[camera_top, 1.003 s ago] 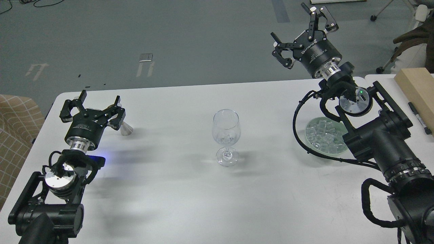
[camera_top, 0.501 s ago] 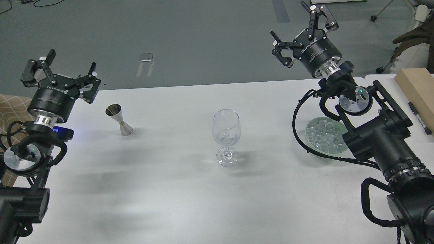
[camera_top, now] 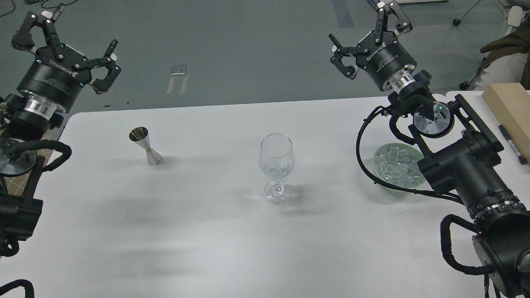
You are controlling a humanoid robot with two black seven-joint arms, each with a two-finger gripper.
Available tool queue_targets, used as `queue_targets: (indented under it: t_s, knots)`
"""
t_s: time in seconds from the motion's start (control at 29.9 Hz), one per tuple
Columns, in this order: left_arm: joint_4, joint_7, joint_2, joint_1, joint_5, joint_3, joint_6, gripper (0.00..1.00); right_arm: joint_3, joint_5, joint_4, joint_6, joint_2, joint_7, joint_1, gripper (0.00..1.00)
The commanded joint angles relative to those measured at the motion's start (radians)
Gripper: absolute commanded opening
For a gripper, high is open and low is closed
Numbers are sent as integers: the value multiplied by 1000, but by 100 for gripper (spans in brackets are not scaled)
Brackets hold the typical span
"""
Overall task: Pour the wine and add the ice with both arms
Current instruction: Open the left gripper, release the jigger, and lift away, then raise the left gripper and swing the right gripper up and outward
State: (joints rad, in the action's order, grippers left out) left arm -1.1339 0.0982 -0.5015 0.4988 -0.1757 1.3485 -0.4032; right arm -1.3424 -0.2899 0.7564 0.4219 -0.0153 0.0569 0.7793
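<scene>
A clear wine glass (camera_top: 276, 165) stands upright at the middle of the white table (camera_top: 215, 231); its bowl is empty. A steel jigger (camera_top: 145, 145) stands upright at the left. A glass dish (camera_top: 379, 154) holds many clear ice cubes (camera_top: 395, 167) at the right, partly hidden by my right arm. No stream of wine shows. My left gripper (camera_top: 66, 37) is open and empty, raised beyond the table's far left edge. My right gripper (camera_top: 366, 37) is open and empty, raised beyond the far edge, above and behind the dish.
A pale wooden block (camera_top: 509, 107) and a black marker (camera_top: 512, 143) lie on a second table at the far right. A checked cushion shows at the left edge. Grey floor lies beyond the table, with a chair at the top right.
My left gripper rose up and back to the left. My right gripper lifted slightly.
</scene>
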Motion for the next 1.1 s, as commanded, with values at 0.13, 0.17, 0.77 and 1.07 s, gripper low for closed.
queue_targets:
  t_s: [0.13,0.17,0.77,1.07]
  knots:
    - [98,0,12,66,-22,-161,40,98,2,0,0,0,-3,4,6,100]
    - [98,0,12,66,-22,-161,40,98,2,0,0,0,-3,4,6,100]
    - [98,-17,14,95,-143,-210,40,98,3,0,-2,0,-3,4,2,100]
    - [88,-17,15,98,-142,-210,37,98,3,0,-2,0,-3,8,5,100]
